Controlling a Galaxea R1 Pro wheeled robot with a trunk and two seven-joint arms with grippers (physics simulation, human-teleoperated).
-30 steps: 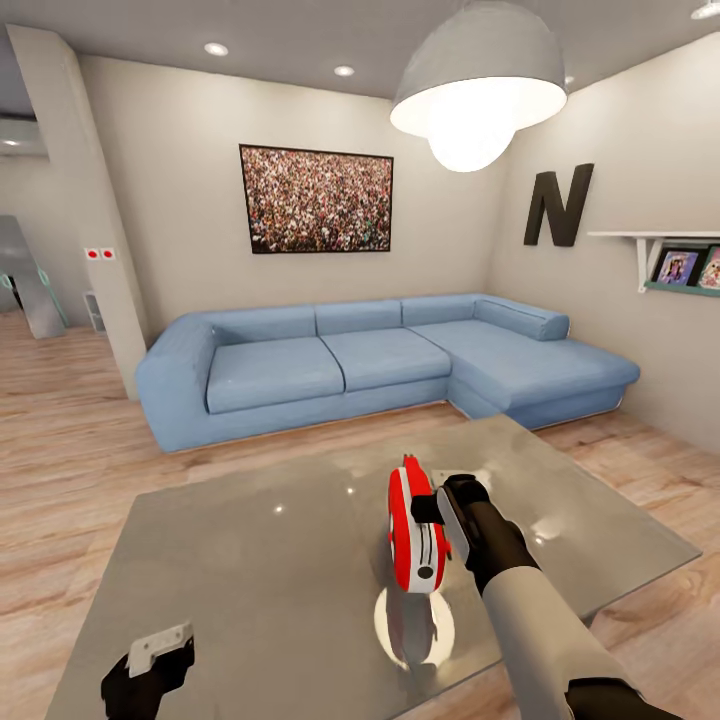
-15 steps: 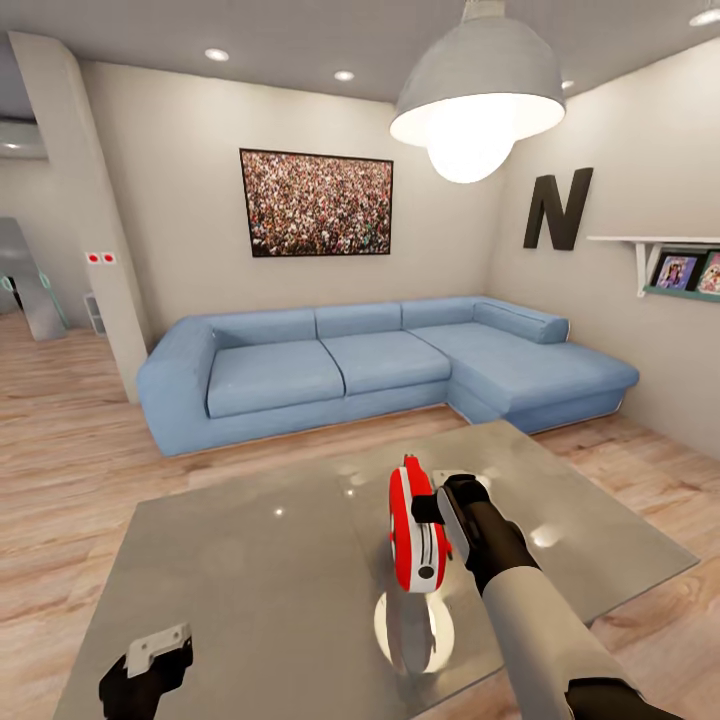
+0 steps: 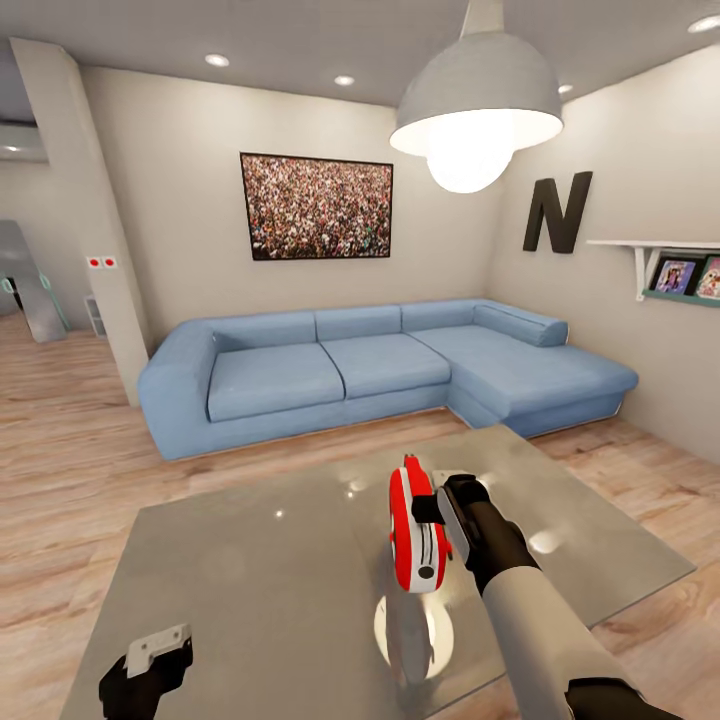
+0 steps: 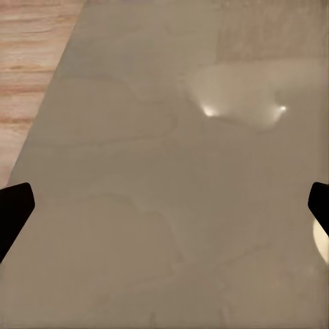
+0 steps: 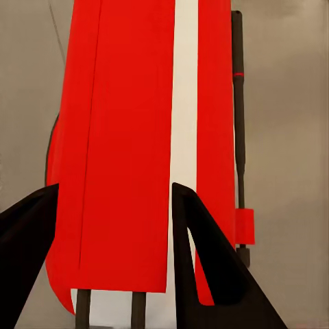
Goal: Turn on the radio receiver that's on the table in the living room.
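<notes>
Your right gripper (image 3: 437, 517) fingers clamp the radio receiver (image 3: 413, 540) upright above the tabletop (image 3: 250, 560); left gripper (image 3: 150, 665) hangs wide, farther.

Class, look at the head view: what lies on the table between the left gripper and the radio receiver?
Nothing: in the head view, bare glossy table runs from the left gripper to the radio receiver.

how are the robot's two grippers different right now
The right gripper is raised above the table and shut on the radio receiver; the left gripper holds nothing. In the right wrist view the fingers straddle the red-and-white body; in the left wrist view the fingertips stand wide apart over bare tabletop. Both have dark fingers.
</notes>
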